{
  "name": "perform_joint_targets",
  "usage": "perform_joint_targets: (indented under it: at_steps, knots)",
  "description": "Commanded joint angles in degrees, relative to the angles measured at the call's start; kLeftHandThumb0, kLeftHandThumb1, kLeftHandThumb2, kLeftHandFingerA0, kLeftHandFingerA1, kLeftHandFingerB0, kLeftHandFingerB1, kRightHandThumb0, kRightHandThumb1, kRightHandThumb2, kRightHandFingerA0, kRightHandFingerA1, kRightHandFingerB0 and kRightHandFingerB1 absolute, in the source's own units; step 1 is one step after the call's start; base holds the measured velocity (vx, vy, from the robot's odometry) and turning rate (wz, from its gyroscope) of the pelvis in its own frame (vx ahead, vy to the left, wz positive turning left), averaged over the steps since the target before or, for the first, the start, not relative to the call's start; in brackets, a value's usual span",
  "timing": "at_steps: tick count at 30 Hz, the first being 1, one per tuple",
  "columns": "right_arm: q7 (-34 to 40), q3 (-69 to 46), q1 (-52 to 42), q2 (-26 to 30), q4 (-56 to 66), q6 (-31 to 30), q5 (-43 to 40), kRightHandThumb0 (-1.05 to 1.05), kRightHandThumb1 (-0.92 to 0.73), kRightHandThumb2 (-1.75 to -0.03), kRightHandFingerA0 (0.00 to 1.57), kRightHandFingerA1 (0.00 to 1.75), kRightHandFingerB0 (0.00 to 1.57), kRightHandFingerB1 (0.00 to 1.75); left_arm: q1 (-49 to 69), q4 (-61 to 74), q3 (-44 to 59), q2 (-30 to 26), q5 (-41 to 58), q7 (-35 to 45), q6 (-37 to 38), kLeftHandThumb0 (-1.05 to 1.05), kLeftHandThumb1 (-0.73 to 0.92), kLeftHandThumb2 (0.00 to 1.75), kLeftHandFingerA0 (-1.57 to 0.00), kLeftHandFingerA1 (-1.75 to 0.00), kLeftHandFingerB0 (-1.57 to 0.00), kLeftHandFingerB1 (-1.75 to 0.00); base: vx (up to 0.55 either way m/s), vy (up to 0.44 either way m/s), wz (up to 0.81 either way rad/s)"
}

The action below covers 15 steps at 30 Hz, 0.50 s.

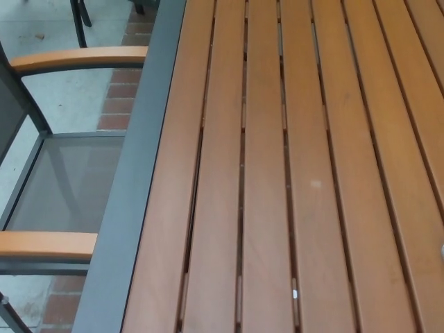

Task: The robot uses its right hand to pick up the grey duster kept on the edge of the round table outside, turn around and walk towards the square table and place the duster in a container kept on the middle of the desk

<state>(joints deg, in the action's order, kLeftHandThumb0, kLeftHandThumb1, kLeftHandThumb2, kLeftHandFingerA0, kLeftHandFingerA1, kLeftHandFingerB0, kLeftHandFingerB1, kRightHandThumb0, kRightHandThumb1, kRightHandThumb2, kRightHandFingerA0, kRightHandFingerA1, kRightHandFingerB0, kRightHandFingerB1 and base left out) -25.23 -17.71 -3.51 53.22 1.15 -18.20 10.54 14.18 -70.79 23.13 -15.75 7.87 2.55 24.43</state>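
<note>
Neither robot hand shows, so its state cannot be told; the duster is out of sight too. Only the slatted table [277, 173] (dark-framed), a chair [55, 187] beside it and the dark legs of another appear.

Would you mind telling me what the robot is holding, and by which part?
That cannot be told: neither hand is in view, only the slatted table and two chairs.

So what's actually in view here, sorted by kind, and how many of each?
Table: 1
Chairs: 2 (one showing only its legs)
Armrests: 2
Robot hands: 0
Total: 5, with the armrests counted apart from the chair. A small grey bit at the right edge is too cut off to identify.
</note>
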Motion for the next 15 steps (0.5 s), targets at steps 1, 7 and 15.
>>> perform_joint_targets:
  at_steps: [1,7,15]
  knots:
    - [-15.6,-15.5,0.7,2.5,15.2,-23.4,-19.5,-1.01,-0.84,-0.65,0.0,0.48,0.02,0.57,0.4,-0.2,-0.2,-0.7,-0.1,-0.1,3.4,0.0,0.48,1.1,-0.95,-0.97,-0.83,-0.84,0.0,0.0,0.0]
    - [-17.9,-28.3,5.2,1.6,23.4,-39.8,-29.2,-0.95,-0.63,-1.04,0.08,0.67,0.15,0.57,0.2,-0.3,-0.4,-0.6,-0.3,-0.2,3.4,-0.02,0.51,1.01,-0.93,-0.96,-0.9,-0.7,0.0,0.0,0.0]
    - [-5.2,-50.4,3.0,-13.1,42.8,-30.7,-20.8,-0.75,-0.84,-0.65,0.28,1.08,0.31,0.72,-0.1,0.0,-0.6,-0.5,-0.3,0.5,3.2,-0.05,0.53,0.98,-0.93,-0.95,-0.88,-0.72,0.0,0.0,0.0]
